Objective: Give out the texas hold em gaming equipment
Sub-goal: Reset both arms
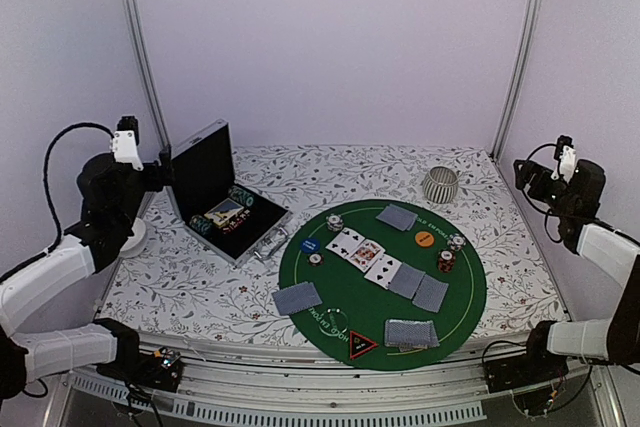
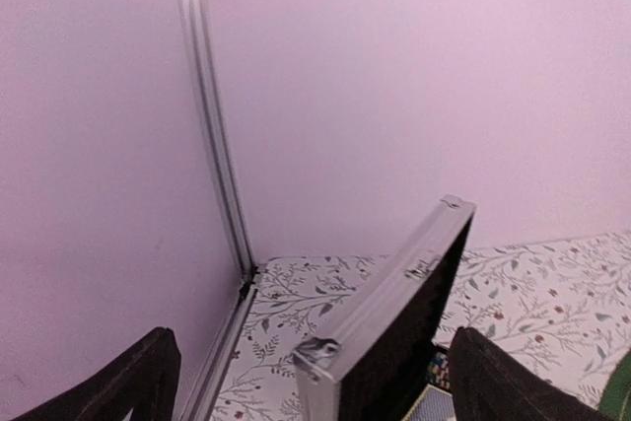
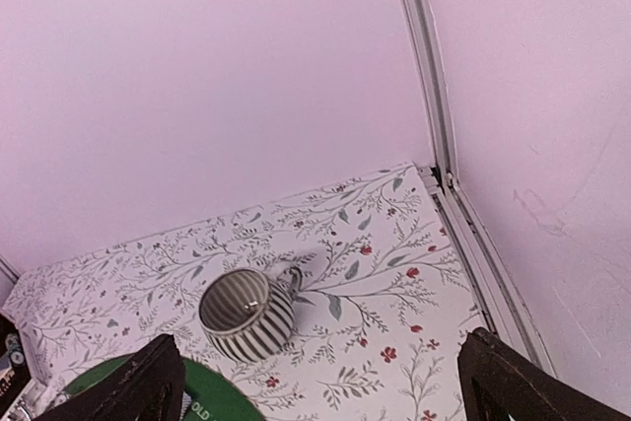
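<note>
Cards (image 1: 298, 298), chips (image 1: 446, 260), discs (image 1: 424, 238) and triangle (image 1: 362, 345) are laid out on the mat (image 1: 340, 287); task judged nearly done, spare chips left in case (image 1: 200, 172). Left gripper (image 2: 314, 342), right gripper (image 3: 320, 340): jaws spread, empty.

On the one green mat (image 1: 345, 287) I count three face-up cards (image 1: 365, 252), five face-down card lots (image 1: 297, 298), four chip stacks (image 1: 446, 260), three discs (image 1: 424, 238), one black triangle (image 1: 362, 344); one cup (image 1: 440, 184) at one o'clock, one case (image 1: 200, 172) at ten.

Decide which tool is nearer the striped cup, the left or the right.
Right. The right tool hovers just off to the right of the cup; the left tool is far off on the other side, beside the open case.
</note>
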Robot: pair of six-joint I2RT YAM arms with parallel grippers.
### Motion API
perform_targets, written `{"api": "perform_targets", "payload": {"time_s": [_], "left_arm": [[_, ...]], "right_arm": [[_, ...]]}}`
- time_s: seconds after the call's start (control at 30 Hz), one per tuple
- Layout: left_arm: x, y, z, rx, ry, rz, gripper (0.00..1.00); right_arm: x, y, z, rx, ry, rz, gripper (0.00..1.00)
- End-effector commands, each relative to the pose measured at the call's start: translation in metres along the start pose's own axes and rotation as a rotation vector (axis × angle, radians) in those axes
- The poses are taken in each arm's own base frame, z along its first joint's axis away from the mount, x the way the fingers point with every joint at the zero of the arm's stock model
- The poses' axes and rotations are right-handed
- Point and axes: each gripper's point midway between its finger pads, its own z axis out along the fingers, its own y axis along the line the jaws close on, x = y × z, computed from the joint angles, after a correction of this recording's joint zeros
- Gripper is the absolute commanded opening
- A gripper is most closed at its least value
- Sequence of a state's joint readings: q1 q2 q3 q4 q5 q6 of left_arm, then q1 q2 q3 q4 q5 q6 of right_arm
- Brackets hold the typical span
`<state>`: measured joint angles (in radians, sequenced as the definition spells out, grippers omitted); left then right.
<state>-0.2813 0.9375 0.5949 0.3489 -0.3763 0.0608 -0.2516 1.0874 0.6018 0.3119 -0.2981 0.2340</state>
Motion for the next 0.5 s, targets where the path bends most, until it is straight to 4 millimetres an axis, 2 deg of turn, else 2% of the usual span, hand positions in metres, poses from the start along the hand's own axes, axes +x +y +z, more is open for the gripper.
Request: {"api": "perform_targets", "payload": {"time_s": [0.0, 0.07, 0.13, 0.2, 0.33, 0.43, 0.47], "left_arm": [[-0.019, 0.076, -0.022, -0.323, -0.169, -0.144, 0.98], [-0.01, 0.096, -0.028, -0.395, -0.201, -0.15, 0.98], [0.007, 0.111, -0.026, -0.448, -0.204, -0.133, 0.98], [0.018, 0.115, -0.022, -0.46, -0.189, -0.11, 0.98], [0.038, 0.109, -0.014, -0.437, -0.208, -0.161, 0.98], [0.075, 0.097, -0.005, -0.387, -0.16, -0.211, 0.98], [0.089, 0.095, -0.004, -0.387, -0.135, -0.21, 0.98]], "right_arm": [[-0.007, 0.011, -0.012, -0.087, -0.159, -0.148, 0.99], [0.005, 0.008, -0.013, -0.086, -0.169, -0.165, 0.99], [0.018, 0.003, -0.015, -0.077, -0.184, -0.176, 0.99], [0.024, -0.001, -0.018, -0.064, -0.213, -0.181, 0.99], [0.046, -0.004, -0.03, -0.074, -0.276, -0.163, 0.99], [0.068, -0.012, -0.026, -0.068, -0.251, -0.121, 0.99], [0.069, -0.009, -0.028, -0.09, -0.267, -0.126, 0.99]]}}
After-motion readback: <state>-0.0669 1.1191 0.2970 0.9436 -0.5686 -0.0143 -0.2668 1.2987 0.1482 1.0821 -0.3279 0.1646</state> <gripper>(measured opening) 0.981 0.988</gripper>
